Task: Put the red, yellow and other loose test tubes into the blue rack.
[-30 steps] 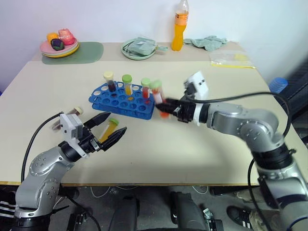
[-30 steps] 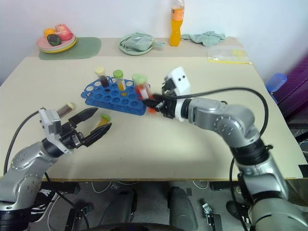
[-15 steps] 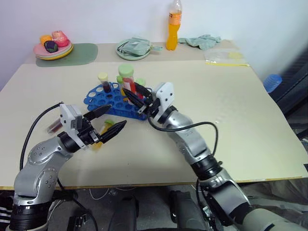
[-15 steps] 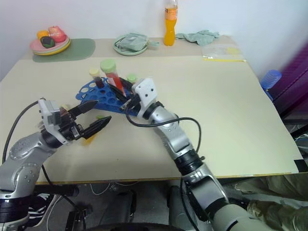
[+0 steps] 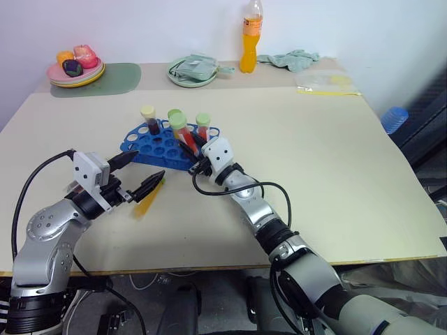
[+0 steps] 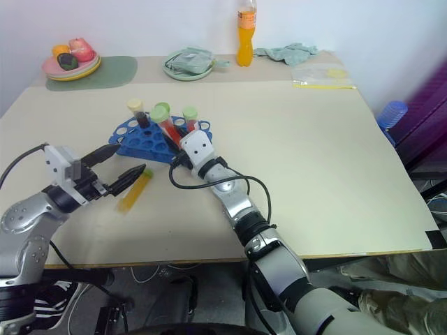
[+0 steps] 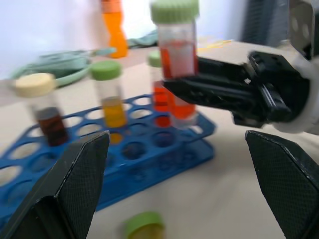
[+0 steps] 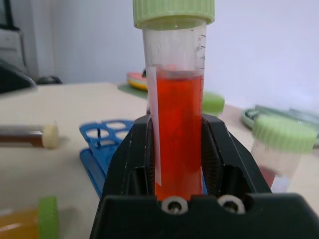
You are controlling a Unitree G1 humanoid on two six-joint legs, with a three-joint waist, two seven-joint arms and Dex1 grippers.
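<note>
light: bright, even | shadows: soft | blur: left wrist view, perhaps motion

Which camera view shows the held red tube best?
The right wrist view: the red tube stands upright and close in the right gripper. The left wrist view shows it sideways on; the eye views show it small above the blue rack.

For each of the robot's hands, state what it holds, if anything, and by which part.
The right hand clamps the red test tube around its lower body, cap up. The left hand is open and holds nothing.
</note>
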